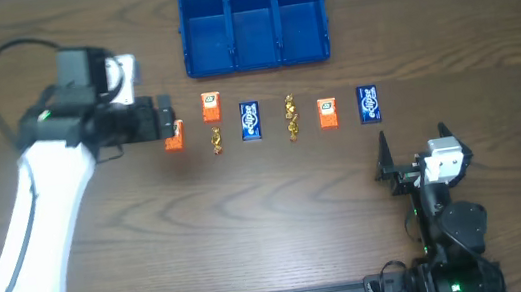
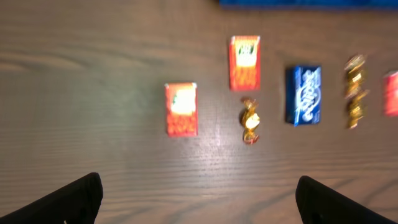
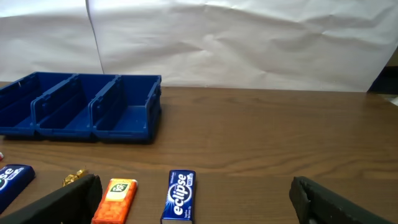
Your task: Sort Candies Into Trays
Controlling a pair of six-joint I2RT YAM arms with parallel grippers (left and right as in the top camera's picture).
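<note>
Candies (image 1: 250,120) lie in a row, long axes toward the tray (image 1: 259,64).

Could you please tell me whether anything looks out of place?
Nothing stands out: the blue tray sits upright and empty, and the orange boxes, blue packs and gold candies lie intact in a loose row on the table.

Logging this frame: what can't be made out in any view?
Leftmost orange box, top view: part covered by the left gripper.
Blue tray, left wrist view: cut by the edge, compartments unseen.
Gold candies, top view: too small to count.
</note>
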